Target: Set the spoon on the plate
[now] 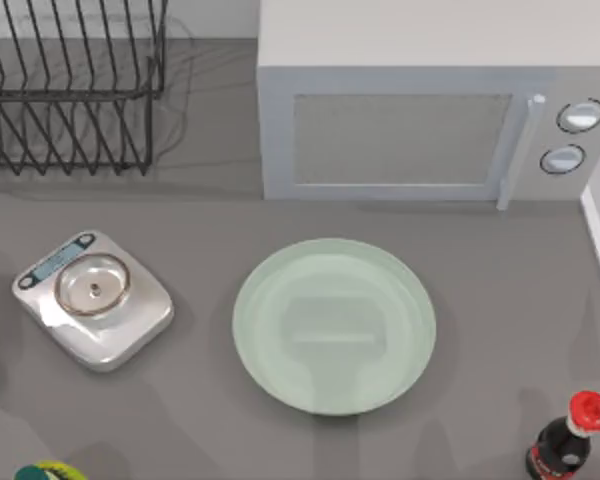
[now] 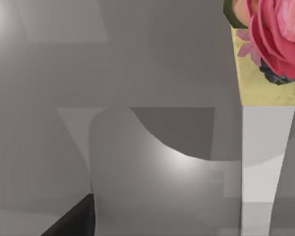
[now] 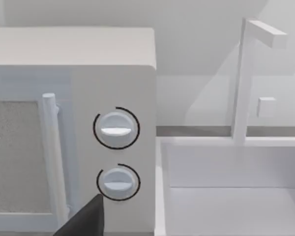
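Note:
The plate (image 1: 334, 325) is a large round pale mint-green dish lying bare on the grey table, in front of the microwave. The spoon is out of view. A dark piece of my left gripper (image 2: 69, 221) edges into the left wrist view over grey surface, well away from a bunch of pink flowers. A dark piece of my right gripper (image 3: 86, 219) edges into the right wrist view, facing the microwave's two knobs (image 3: 116, 129).
A silver kitchen scale (image 1: 93, 297) sits left of the plate. Behind stand a white microwave (image 1: 420, 100) and a black wire dish rack (image 1: 70, 85). A red-capped dark bottle (image 1: 570, 440) stands front right. Pink flowers in a yellow vase (image 2: 270, 44) are front left. A white sink (image 3: 236, 187) lies at the right.

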Available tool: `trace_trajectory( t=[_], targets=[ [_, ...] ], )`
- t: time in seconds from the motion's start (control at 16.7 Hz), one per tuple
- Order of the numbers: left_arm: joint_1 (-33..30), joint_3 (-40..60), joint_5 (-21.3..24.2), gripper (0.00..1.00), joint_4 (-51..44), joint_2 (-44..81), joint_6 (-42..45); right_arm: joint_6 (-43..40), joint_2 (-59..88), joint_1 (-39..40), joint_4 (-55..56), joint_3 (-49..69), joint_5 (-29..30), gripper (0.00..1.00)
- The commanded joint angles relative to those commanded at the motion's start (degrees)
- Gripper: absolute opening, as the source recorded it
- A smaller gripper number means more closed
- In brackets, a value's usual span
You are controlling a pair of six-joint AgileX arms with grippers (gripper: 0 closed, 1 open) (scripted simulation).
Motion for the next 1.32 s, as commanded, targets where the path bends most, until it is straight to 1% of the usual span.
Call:
trace_trajectory(
  t=[0.18, 0.96, 1.02, 1.32],
  targets=[
    [0.0, 0.0, 0.0, 1.0, 0.0, 0.0, 0.0, 0.0, 0.0, 0.0, 0.0, 0.0, 0.0, 1.0],
    [0.0, 0.0, 0.0, 0.02, 0.0, 0.0, 0.0, 0.0, 0.0, 0.0, 0.0, 0.0, 0.0, 1.0],
    [0.0, 0.0, 0.0, 0.0, 0.0, 0.0, 0.0, 0.0, 0.0, 0.0, 0.0, 0.0, 0.0, 1.0],
    [0.0, 0.0, 0.0, 0.0, 0.0, 0.0, 0.0, 0.0, 0.0, 0.0, 0.0, 0.0, 0.0, 1.0]
  ],
)
